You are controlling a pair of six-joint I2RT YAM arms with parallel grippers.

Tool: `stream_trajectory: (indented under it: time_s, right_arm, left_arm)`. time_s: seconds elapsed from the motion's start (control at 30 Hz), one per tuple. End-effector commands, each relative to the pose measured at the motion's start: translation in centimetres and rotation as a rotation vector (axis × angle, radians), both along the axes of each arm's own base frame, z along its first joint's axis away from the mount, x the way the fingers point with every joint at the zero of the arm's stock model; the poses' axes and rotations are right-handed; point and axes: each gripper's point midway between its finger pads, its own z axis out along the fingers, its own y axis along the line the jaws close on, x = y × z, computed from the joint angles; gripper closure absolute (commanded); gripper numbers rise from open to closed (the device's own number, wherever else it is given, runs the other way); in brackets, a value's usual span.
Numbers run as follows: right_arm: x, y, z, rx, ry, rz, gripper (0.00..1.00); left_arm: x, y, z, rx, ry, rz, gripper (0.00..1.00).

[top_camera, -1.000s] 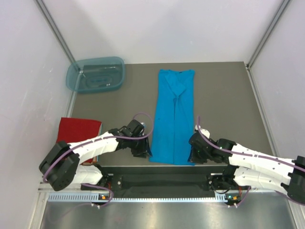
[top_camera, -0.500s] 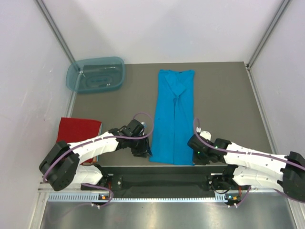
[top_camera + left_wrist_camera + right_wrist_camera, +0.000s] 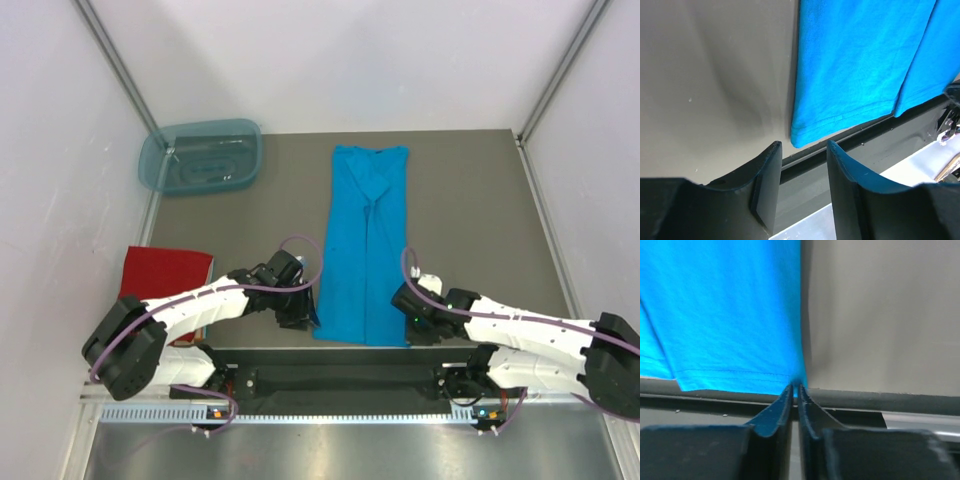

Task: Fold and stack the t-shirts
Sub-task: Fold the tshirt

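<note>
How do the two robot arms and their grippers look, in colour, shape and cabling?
The left arm and the right arm have white, rounded shells with black joint housings. A thin purple cable loops along each arm. The left gripper and the right gripper each have two dark, smooth fingers that curve to narrow tips. No markings are readable.

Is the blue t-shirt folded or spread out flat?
Partly folded: the turquoise t-shirt lies as a long narrow strip, both sides turned in, meeting down the middle, not yet folded lengthwise.
</note>
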Motion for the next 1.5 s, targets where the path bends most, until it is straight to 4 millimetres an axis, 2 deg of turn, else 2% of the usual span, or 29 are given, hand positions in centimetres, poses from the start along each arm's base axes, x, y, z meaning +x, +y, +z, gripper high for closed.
stream_trajectory:
  time_s: [0.0, 0.07, 0.23, 0.33, 0.53, 0.73, 1.0, 1.03, 1.1, 1.13, 1.2, 1.4, 1.47]
  right_arm:
    - [2.3, 0.8, 3.1, 0.026, -0.103, -0.011, 0.90]
    - [2.6, 0.9, 3.5, 0.043, -0.105, -0.013, 0.85]
    - [1.4, 0.4, 1.6, 0.082, -0.040, -0.020, 0.71]
    - [1.3, -0.2, 1.5, 0.099, -0.041, -0.043, 0.70]
    - [1.2, 0.2, 1.0, 0.148, -0.034, -0.048, 0.70]
    - [0.8, 0.5, 0.4, 0.175, -0.018, -0.048, 0.70]
    - [0.2, 0.1, -0.4, 0.182, -0.004, -0.071, 0.76]
    - [0.2, 0.1, -0.4, 0.187, -0.006, -0.075, 0.77]
    - [0.3, 0.1, -0.2, 0.198, -0.015, -0.078, 0.89]
    - [0.2, 0.1, -0.1, 0.202, -0.015, -0.081, 0.92]
    - [0.2, 0.3, 0.5, 0.224, -0.019, -0.076, 1.00]
    - [0.5, 0.7, 2.5, 0.266, -0.054, -0.068, 1.00]
    - [0.3, 0.9, 2.6, 0.277, -0.047, -0.060, 1.00]
  left_arm:
    - [1.0, -1.0, 1.3, -0.042, -0.036, -0.009, 0.53]
    - [1.0, -0.9, 1.1, -0.035, -0.038, -0.011, 0.52]
    - [0.8, -0.1, 0.1, 0.005, -0.039, -0.006, 0.50]
    - [0.6, 0.0, -0.6, 0.009, -0.023, -0.004, 0.50]
    - [-0.2, -0.8, -1.0, -0.049, 0.013, -0.006, 0.52]
    - [-0.5, -1.1, -1.4, -0.064, 0.036, -0.011, 0.58]
    - [-1.0, -1.1, -1.9, -0.068, 0.051, -0.002, 0.68]
    - [-1.0, -1.1, -1.9, -0.068, 0.052, -0.001, 0.75]
    - [-0.9, -1.2, -1.7, -0.075, 0.052, 0.006, 0.88]
    - [-0.9, -1.3, -1.5, -0.084, 0.054, 0.006, 1.00]
    - [-0.9, -1.6, -1.2, -0.098, 0.056, 0.017, 1.00]
    - [-1.8, -2.6, -0.1, -0.148, 0.079, 0.041, 1.00]
    - [-2.2, -2.9, 0.4, -0.159, 0.077, 0.036, 1.00]
